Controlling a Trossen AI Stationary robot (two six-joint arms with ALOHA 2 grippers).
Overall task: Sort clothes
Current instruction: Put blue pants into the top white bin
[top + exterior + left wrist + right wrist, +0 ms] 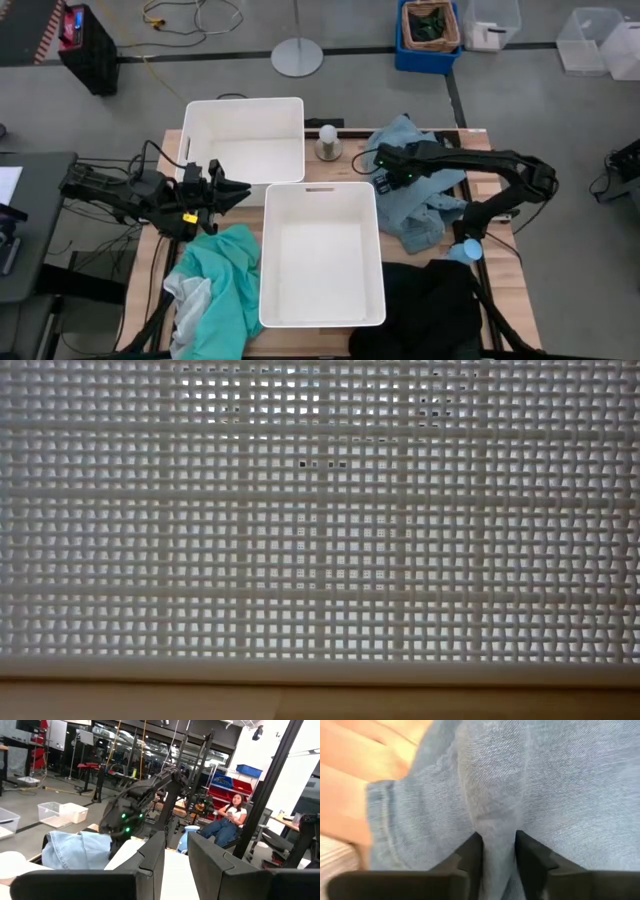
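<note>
Your right hand is open over a fold of the light-blue garment beside the near white bin. Next, you probably need to lift it into a bin. Your left hand is waiting, fingers apart, left of that bin.

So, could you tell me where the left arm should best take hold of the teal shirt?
Probably at the raised, bunched teal folds near the top of the teal shirt, coming straight down from above. It lies crumpled on the table beside the white bin, so a ridge gives the fingers something to pinch. The left gripper is open just beyond it.
</note>
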